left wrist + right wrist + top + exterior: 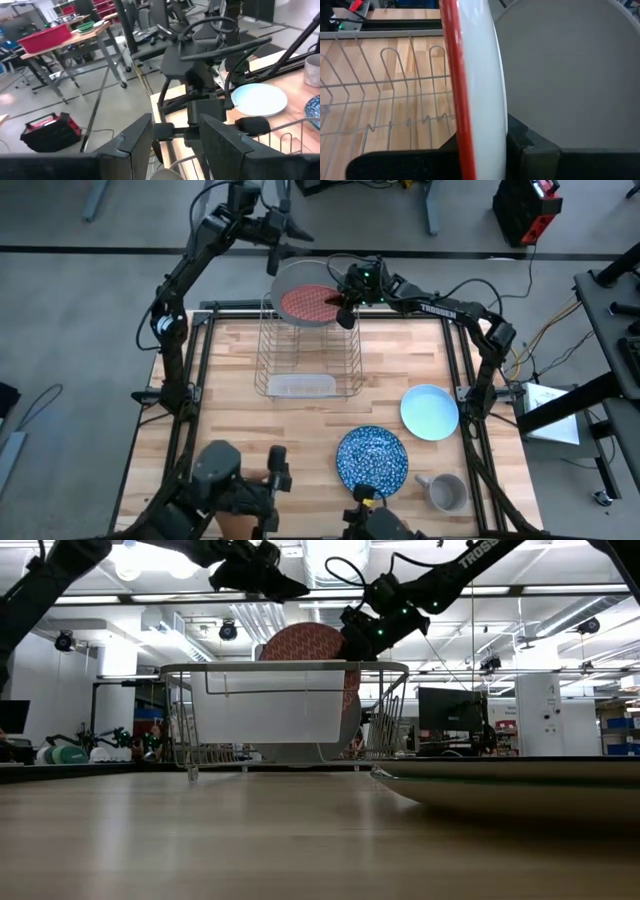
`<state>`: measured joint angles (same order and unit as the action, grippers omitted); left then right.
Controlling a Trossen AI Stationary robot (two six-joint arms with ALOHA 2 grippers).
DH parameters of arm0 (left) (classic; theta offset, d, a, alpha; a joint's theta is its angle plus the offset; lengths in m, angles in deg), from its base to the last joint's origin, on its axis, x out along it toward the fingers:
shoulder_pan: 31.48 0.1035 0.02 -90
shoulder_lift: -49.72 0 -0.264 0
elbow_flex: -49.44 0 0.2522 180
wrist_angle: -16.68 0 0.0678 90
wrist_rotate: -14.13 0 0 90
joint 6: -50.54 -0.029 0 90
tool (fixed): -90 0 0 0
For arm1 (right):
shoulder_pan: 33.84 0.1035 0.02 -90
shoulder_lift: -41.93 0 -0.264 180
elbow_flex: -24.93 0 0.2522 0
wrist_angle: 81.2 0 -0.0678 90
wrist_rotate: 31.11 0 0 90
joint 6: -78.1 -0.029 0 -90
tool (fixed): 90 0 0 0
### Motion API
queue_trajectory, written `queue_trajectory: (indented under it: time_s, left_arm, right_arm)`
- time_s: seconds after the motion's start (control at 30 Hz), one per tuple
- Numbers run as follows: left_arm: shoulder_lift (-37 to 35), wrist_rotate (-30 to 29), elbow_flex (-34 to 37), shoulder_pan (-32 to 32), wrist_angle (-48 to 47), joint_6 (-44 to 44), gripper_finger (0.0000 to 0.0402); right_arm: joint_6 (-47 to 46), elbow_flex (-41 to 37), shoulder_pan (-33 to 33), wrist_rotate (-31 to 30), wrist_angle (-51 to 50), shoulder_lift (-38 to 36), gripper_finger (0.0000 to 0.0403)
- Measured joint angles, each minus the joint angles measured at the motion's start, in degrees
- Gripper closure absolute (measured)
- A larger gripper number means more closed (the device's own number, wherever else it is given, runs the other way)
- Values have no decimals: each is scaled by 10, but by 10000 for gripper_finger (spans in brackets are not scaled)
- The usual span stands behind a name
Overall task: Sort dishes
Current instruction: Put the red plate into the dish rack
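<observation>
A wire dish rack [308,350] stands at the table's far middle. In its far end the large grey plate [290,278] stands on edge, and the red patterned plate [312,302] stands just in front of it. My right gripper [347,302] is shut on the red plate. My left gripper [273,260] hangs open above the grey plate's far-left rim, with nothing between its fingers [220,145]. The blue speckled plate [372,458] and the light-blue plate [430,411] lie flat on the table's near right. My right gripper pinches the red plate's rim [475,125] between its two fingers, on the plate's right side. One finger [395,165] is on the patterned face and the other [540,155] on the white back. It comes from the table's right. The plate stands upright on edge [305,645]; the rack hides its lower edge.
A grey mug [445,492] stands at the near right corner, beside the blue speckled plate. The rack's near slots [380,100] hold nothing. Bare wood lies left of the rack [230,360] and across the table's near left.
</observation>
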<state>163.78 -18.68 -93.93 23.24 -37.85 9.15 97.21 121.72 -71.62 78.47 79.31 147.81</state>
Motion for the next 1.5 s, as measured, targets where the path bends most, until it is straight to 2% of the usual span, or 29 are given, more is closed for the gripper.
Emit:
queue_trajectory:
  time_s: [0.1, 0.27, 0.53, 0.67, 0.77, 0.9, 1.1, 1.17, 1.23, 1.3, 1.4, 1.5]
  left_arm:
    - [-1, 18, 0, -6, -6, 3, 248]
    - [-33, 23, 0, -34, -76, -23, 258]
    - [-52, 46, 17, -60, -274, -142, 334]
    - [-58, 79, 56, -54, -313, -177, 366]
    - [-81, 80, 66, -52, -312, -175, 386]
    - [-126, 35, 67, -52, -305, -153, 400]
    - [-212, -157, 93, -52, -191, -11, 400]
    - [-234, -158, 119, -51, -184, 4, 400]
    - [-260, -157, 157, -52, -184, 12, 400]
    - [-293, -182, 211, -53, -160, 33, 400]
    - [-349, -222, 315, -52, -57, 101, 401]
    - [-410, -228, 427, -57, 67, 149, 401]
  right_arm:
    - [0, 0, 0, 0, 0, 0, 381]
    - [3, 0, 0, 0, 0, 0, 381]
    - [7, 0, 0, 0, 3, 0, 381]
    - [6, 0, 0, 0, 3, 0, 381]
    - [8, 0, 0, -1, 2, -3, 381]
    - [16, 0, -1, -1, 3, -5, 381]
    - [18, 0, -1, -1, 1, -4, 381]
    - [18, 0, -1, -1, 1, -4, 381]
    - [17, 0, -1, -1, 1, -4, 381]
    - [16, 0, 0, -1, 1, -4, 381]
    - [16, 0, 1, -1, 1, -4, 381]
    - [15, 0, 2, 0, 1, -3, 381]
